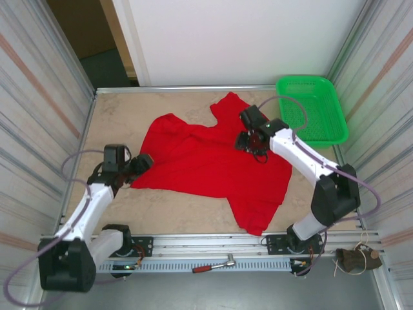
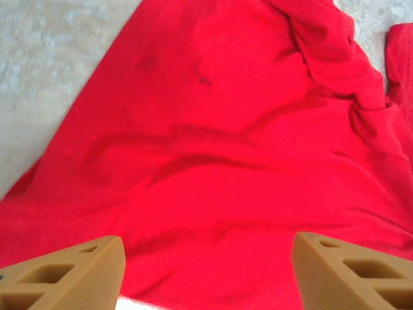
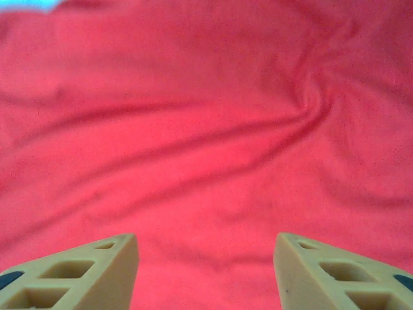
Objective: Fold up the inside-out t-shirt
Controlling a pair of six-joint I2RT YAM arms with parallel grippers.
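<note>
At the near left of the desk [image 1: 122,116], the left fingers [image 2: 71,271] stand wide apart with nothing between them, poised well above the left edge of the inside-out t-shirt [image 1: 206,161], which lies spread and rumpled across the desk's middle, one corner trailing toward the near right. Further in, the right fingers [image 3: 77,274] are likewise parted and empty, high above the cloth's far-right part. The step looks like taking hold for a fold: each side should pinch the edge itself, not a loose ridge mid-cloth, and both should lift together so the wrinkles pull flat. No label, brand or lettering can be read on the shirt or the green basket [image 1: 316,106] at the far right.
</note>
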